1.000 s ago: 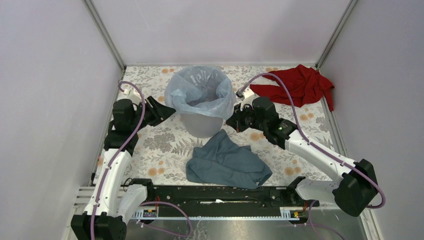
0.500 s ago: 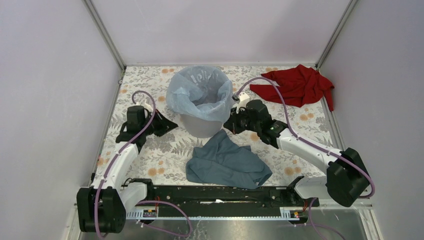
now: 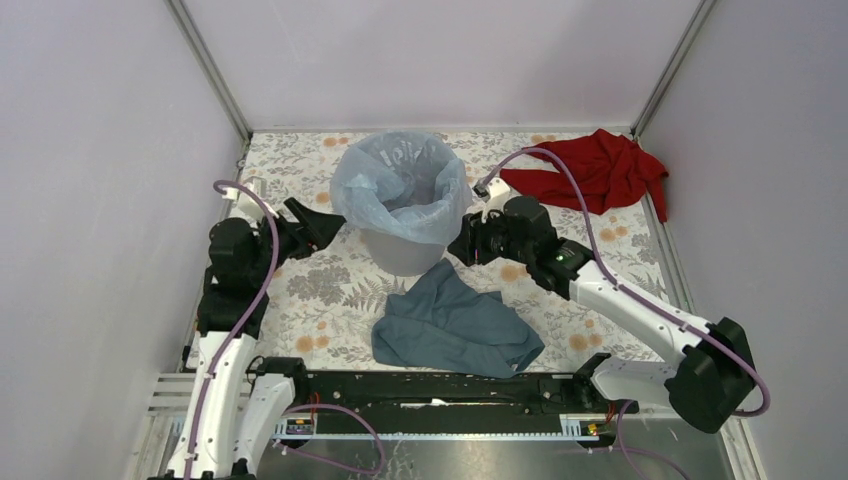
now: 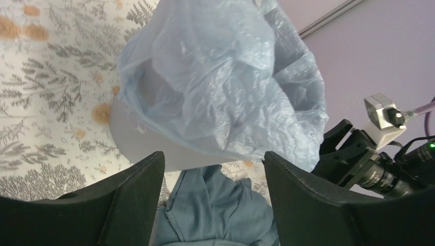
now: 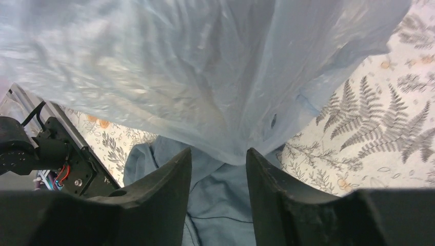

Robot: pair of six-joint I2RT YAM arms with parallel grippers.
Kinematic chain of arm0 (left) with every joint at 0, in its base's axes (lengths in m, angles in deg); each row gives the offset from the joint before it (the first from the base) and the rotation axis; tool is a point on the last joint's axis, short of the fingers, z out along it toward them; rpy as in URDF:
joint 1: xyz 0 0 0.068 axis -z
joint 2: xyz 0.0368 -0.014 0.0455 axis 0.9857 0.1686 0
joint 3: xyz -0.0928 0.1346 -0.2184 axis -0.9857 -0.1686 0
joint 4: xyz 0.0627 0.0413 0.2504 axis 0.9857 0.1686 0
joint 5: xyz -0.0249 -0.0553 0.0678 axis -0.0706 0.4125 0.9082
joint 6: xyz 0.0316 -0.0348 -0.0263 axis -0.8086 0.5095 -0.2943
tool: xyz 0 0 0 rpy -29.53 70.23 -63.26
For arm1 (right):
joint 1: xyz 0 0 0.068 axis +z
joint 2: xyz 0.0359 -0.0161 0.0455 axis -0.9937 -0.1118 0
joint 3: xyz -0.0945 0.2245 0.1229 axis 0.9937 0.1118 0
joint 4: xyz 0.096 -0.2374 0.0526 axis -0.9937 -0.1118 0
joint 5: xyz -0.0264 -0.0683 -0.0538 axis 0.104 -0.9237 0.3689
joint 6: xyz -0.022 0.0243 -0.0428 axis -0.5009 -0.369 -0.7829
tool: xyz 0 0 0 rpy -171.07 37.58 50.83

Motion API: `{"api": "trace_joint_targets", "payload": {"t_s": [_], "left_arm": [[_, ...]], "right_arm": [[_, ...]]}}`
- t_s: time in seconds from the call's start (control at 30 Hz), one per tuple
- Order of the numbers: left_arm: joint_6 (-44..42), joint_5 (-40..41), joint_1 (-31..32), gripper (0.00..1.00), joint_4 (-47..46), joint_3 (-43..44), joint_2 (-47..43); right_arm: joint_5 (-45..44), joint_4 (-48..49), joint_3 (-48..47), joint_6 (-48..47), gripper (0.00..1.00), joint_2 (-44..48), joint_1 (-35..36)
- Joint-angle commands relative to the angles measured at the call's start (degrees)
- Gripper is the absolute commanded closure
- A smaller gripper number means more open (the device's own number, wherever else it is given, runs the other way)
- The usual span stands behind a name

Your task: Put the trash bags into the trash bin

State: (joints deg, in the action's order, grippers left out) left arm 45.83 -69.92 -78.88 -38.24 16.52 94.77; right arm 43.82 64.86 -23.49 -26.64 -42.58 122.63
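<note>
The trash bin (image 3: 402, 252), a round light-grey wastebasket, stands at the middle back of the table. The trash bag (image 3: 400, 185), thin pale-blue crinkly plastic, lines it and is folded out over the rim. My left gripper (image 3: 322, 222) is open just left of the bin, apart from it, with nothing between its fingers. In the left wrist view the bag (image 4: 225, 77) drapes over the bin's wall (image 4: 146, 148) beyond my gripper (image 4: 213, 156). My right gripper (image 3: 462, 245) is open at the bin's right side. A hanging edge of the bag (image 5: 179, 66) dips to its fingertips (image 5: 219, 152), unpinched.
A slate-blue cloth (image 3: 455, 325) lies crumpled in front of the bin, under both grippers' lines of sight. A red cloth (image 3: 600, 170) lies at the back right corner. Enclosure walls run close along the left, right and back of the floral table (image 3: 300, 290).
The left gripper opened wider and the right went from shut to open, letting go of the bag's edge. The left gripper dipped beside the bin, then drew back up and to the left. The right arm barely shifted.
</note>
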Motion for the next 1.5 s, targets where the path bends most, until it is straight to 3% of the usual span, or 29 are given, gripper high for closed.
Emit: {"api": "trace_joint_targets", "payload": {"t_s": [0.0, 0.13, 0.37, 0.5, 0.77, 0.87, 0.97, 1.07, 1.13, 1.17, 1.27, 1.37, 1.47], "left_arm": [[-0.5, -0.5, -0.1, 0.22, -3.7, 2.4, 2.3], [3.4, -4.5, -0.1, 0.21, -11.3, 2.2, 7.2], [6.3, -5.4, -0.1, 0.51, -14.7, -1.5, 7.4], [6.4, -4.5, -0.1, 0.58, -12.7, -4.3, 3.8], [4.8, -3.1, -0.1, 0.82, -9.4, -5.7, 1.9], [4.2, -2.3, 0.0, 0.96, -9.3, -5.8, 2.7], [3.7, -2.5, 0.0, 1.00, -9.9, -5.8, 4.8], [3.0, -2.7, -0.1, 0.93, -9.9, -5.2, 4.9], [1.0, -0.5, 0.0, 0.73, -7.7, -4.0, 3.7], [0.1, 1.5, 0.0, 0.55, -6.3, -3.2, 3.0], [-1.7, 3.9, -0.1, 0.30, -4.1, -2.1, 2.1], [-2.7, 0.4, -0.1, 0.23, -5.4, -1.5, 5.7], [-3.1, -4.2, -0.1, 0.24, -6.8, 0.0, 11.8]], "right_arm": [[-1.9, -2.1, -3.5, -1.4, 0.46, 4.4, 0.1], [-2.5, -2.1, -3.3, -0.8, 0.39, 5.8, 0.1], [-1.2, -1.2, -3.6, 0.1, 0.36, 4.6, 0.1], [-0.4, -0.7, -4.8, 0.1, 0.32, 3.7, 0.1], [-0.6, -3.4, -10.0, 1.7, 0.18, 3.5, 0.1], [-1.7, -5.5, -14.2, 1.8, 0.15, 2.9, 0.1], [-1.9, -8.5, -20.1, 1.2, 0.11, 0.9, 0.1], [-1.7, -11.3, -26.0, 0.7, 0.03, -2.0, 0.1], [-0.7, -14.6, -31.8, 0.6, 0.02, -5.7, 0.1], [-0.1, -15.5, -34.7, 1.0, 0.02, -8.3, 0.0], [0.5, -15.7, -40.8, 3.3, 0.02, -13.7, 0.1], [-0.3, -16.3, -46.4, 5.2, 0.07, -19.6, 0.1], [-0.6, -17.6, -52.4, 6.7, 0.25, -25.8, 0.3]]}}
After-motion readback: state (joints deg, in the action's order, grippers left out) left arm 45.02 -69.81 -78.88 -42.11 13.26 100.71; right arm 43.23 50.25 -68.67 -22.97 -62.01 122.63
